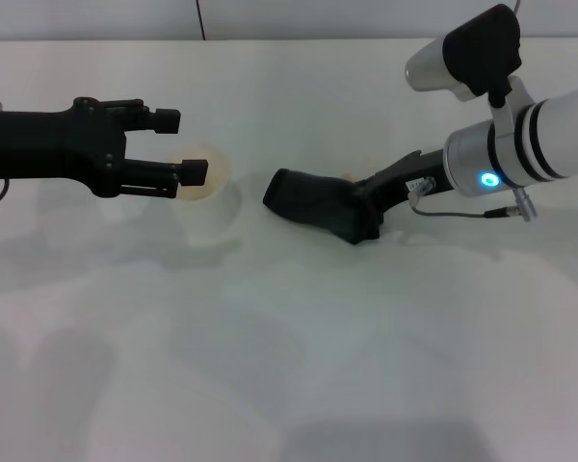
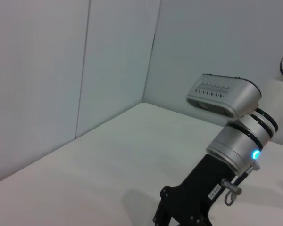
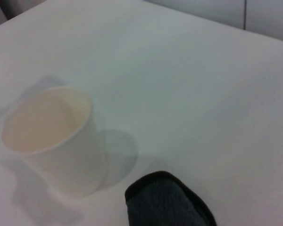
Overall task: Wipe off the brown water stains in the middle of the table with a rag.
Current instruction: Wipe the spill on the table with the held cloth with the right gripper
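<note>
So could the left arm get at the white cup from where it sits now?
Probably yes. The left gripper hangs open just above the cup, with nothing between them. The rag, held by the right gripper, lies to the cup's right, on the table.

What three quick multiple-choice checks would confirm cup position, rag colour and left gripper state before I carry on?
1. Where is the white cup?
A. under the right arm
B. just beyond the left gripper's fingertips
C. on the rag

2. What colour is the rag?
A. dark black-green
B. yellow
C. white

3. How do the left gripper's fingers stand?
A. clamped on the cup
B. clamped on the rag
C. apart, holding nothing

Key: 1 B, the head view shows the cup at the fingertips on the table. 2 A, it is dark in both views, at the right gripper. 3 C, a gap shows between the fingers.
</note>
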`<state>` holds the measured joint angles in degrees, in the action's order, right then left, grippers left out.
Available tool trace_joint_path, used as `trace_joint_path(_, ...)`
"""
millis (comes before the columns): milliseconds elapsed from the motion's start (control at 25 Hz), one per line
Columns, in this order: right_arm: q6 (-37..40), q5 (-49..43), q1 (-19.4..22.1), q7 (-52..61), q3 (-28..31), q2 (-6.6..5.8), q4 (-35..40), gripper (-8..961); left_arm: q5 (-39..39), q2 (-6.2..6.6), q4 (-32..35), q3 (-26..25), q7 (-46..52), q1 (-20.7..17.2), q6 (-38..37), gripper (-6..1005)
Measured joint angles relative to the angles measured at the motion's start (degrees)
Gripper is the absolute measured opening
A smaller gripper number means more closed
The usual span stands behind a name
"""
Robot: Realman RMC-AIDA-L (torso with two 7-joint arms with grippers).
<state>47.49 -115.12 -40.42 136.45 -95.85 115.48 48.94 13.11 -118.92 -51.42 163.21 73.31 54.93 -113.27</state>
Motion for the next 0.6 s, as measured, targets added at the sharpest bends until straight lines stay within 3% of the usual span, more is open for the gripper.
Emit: trace_joint_path(600, -4.42, -0.11, -0.61, 0.05, 0.39, 0.02, -2.05, 71, 0.70, 0.00, 0.00, 0.00, 0.10, -0.04, 0.07, 875)
